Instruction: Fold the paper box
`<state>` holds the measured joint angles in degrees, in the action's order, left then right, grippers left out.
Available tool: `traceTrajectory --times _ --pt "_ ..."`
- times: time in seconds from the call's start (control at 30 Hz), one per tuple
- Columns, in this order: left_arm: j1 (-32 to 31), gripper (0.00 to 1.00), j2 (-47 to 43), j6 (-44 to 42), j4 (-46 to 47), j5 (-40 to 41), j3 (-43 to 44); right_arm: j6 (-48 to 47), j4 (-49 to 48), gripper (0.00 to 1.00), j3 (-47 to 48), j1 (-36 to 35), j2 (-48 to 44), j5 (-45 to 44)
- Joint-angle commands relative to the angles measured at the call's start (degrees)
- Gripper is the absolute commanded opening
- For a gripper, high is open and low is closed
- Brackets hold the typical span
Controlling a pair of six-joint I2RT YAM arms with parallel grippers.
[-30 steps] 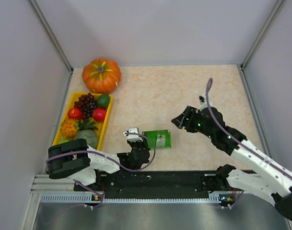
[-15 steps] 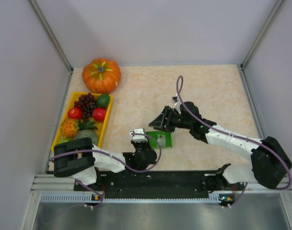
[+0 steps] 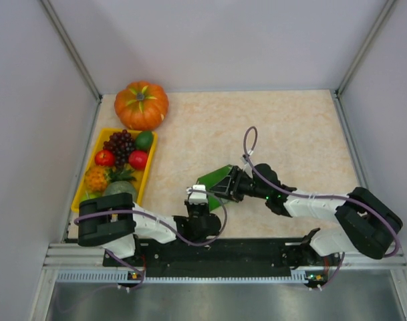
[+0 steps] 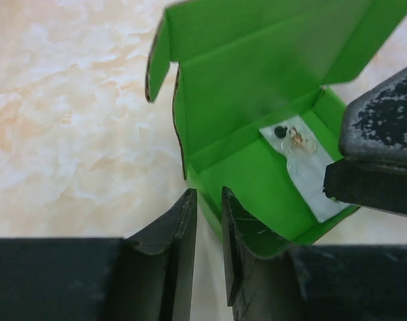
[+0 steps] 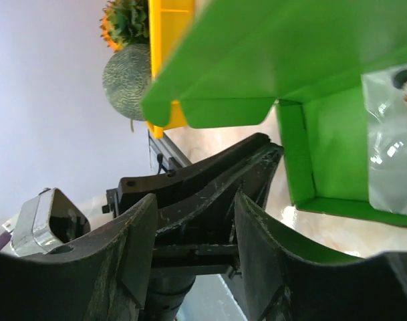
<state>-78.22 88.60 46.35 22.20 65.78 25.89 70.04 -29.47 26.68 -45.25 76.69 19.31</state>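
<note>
So the paper box (image 3: pixel 215 178) is sitting on the counter (image 3: pixel 290 127) near the front edge, about mid-width, right between the two arms and off to the right of the yellow tray (image 3: pixel 146 175); it's open, with the lid flap tipped up and its little side tabs sticking out; inside on the floor of the box there's a small clear bag (image 4: pixel 303 160) with some tiny bits in it.

The left pincer (image 4: pixel 208 200) is narrow, just a slim slit between the fingers; the tips are right at the box's near corner, and honestly I can't tell if they're pinching the card or only nudging it. The right pincer (image 5: pixel 195 200) is roughly half open with nothing clamped between the fingers; it is held up above the box, and from the left wrist view one of its dark fingers is at the box's right edge, just beside the bag.

The tray has grapes, a melon (image 5: pixel 126 77) and other fruit in it; pumpkin (image 3: pixel 142 105) is at the back left, well apart from the box.
</note>
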Motion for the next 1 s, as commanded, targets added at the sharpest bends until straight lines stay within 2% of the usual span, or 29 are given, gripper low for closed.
traceTrajectory --times 0.0,0.03,0.17,0.23,0.27,0.33,0.37,0.4,0.43,0.47,0.53,0.6,0.7,0.73,0.87,0.97 --pt "-1.1 0.30 -0.2 0.1 -2.7 -2.8 -0.8 2.3 -5.9 0.49 -2.8 -0.5 0.4 -3.1" --pt "-1.6 0.37 -0.5 0.1 -2.8 -4.0 -1.2 2.7 -6.5 0.49 -3.6 -0.5 0.1 -3.7" --pt "-2.7 0.34 -3.3 -4.1 6.3 -7.5 -6.5 0.4 -7.6 0.49 -5.1 -0.5 -0.9 -3.1" --pt "-2.8 0.37 -8.7 -3.2 5.4 -9.6 -9.2 -3.6 -0.4 0.50 -2.0 -0.7 -3.1 -1.6" --pt "-2.8 0.46 -11.4 -2.8 5.3 -12.3 -10.5 -7.9 3.3 0.50 -0.4 -0.7 -7.1 -1.7" --pt "-2.6 0.55 -21.5 -2.0 3.7 -14.8 -13.8 -13.5 15.0 0.60 1.4 -0.4 -11.6 -3.1" --pt "-2.5 0.61 -25.1 -1.5 -0.2 -15.7 -14.4 -21.1 19.8 0.66 4.9 -0.4 -13.6 -4.1" --pt "-2.0 0.62 -32.1 -1.4 -2.1 -19.3 -14.8 -26.0 24.2 0.72 6.9 -0.2 -16.1 -4.7" --pt "-0.1 0.63 -35.6 -1.4 -4.1 -22.2 -14.8 -30.6 31.9 0.73 9.0 0.1 -16.7 -4.4" --pt "1.3 0.64 -41.9 -1.8 -8.4 -25.7 -14.6 -39.4 35.4 0.73 13.4 0.9 -16.8 -4.2" --pt "5.4 0.65 -47.1 0.0 -15.6 -31.3 -13.0 -47.1 42.5 0.73 16.4 1.6 -16.7 -6.1" --pt "10.0 0.63 -52.4 2.2 -25.5 -34.6 -11.2 -55.1 44.6 0.71 18.8 4.3 -15.2 -7.5" --pt "15.5 0.55 -55.5 2.7 -30.7 -38.2 -9.5 -60.4 44.3 0.64 19.8 7.7 -13.1 -5.7" --pt "16.4 0.48 -55.6 2.7 -30.7 -39.7 -9.2 -61.8 43.5 0.61 19.8 7.7 -11.7 -5.3" --pt "17.7 0.44 -50.0 0.9 -29.1 -40.6 -6.1 -64.3 40.2 0.43 18.9 7.8 -8.0 -3.0" --pt "17.7 0.45 -43.3 0.3 -30.5 -38.5 -2.3 -64.8 33.0 0.38 14.5 7.8 -8.7 -2.3"
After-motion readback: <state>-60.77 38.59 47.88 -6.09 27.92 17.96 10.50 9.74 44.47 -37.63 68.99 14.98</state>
